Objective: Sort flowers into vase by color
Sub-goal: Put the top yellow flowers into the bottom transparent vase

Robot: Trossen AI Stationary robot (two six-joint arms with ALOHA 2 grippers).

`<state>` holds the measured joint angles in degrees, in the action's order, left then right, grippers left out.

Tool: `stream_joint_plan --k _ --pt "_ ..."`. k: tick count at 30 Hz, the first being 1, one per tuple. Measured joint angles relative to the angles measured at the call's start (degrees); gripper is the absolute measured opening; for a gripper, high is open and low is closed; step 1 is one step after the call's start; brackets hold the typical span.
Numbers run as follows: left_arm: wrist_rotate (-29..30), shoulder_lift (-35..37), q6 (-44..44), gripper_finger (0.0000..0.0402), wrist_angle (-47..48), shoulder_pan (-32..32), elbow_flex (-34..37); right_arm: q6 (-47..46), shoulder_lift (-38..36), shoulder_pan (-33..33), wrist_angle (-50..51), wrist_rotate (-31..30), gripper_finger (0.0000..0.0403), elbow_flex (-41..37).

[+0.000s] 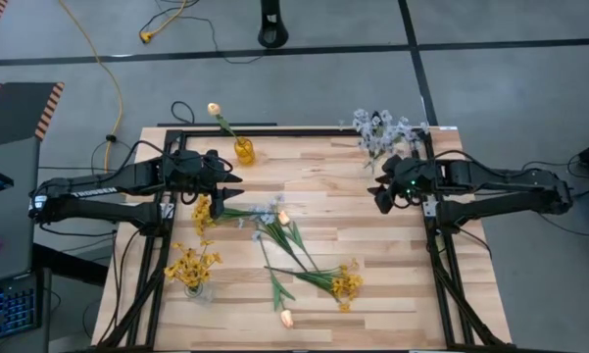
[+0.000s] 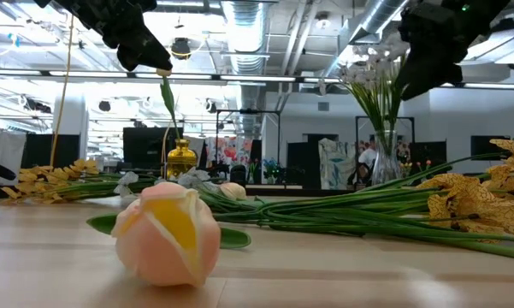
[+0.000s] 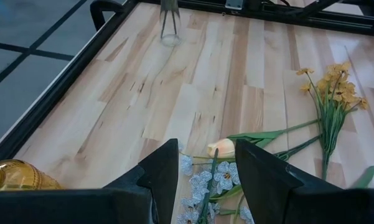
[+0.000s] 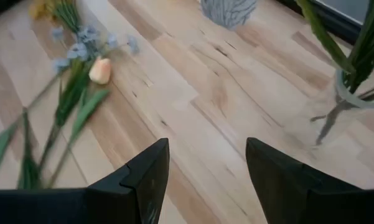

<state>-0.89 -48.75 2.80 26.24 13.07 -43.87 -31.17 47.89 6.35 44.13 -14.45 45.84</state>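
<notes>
Your left gripper [image 3: 205,171] hangs with fingers spread and empty above the loose flowers [image 1: 294,245] lying mid-table. Right gripper [image 4: 205,171] also spread, holding nothing, near the clear vase [image 1: 377,147]. Risk: stems overlap, so 1 pinch may drag 2 colors together.

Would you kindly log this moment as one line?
left tool: open, above blue sprig | right tool: open, empty | loose flowers remain

Open right hand [image 4: 202,180] above table [image 4: 193,93], peach bud [image 4: 100,71] beyond
</notes>
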Motion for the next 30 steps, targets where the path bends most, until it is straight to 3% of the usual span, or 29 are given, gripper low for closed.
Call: stream_joint_plan --k 10,20,30 --pt "-3.4 0.0 1.4 0.0146 4.3 0.0 0.0 -1.8 4.4 -0.3 -0.9 1.2 0.024 0.0" --pt "-3.3 -0.1 0.4 0.0146 10.7 0.0 0.0 -1.8 5.4 -5.1 -2.9 1.3 0.024 0.0" --pt "-3.6 -4.6 -0.2 0.0146 12.1 0.0 0.0 -1.8 7.7 -10.0 -12.3 1.1 0.024 -0.1"
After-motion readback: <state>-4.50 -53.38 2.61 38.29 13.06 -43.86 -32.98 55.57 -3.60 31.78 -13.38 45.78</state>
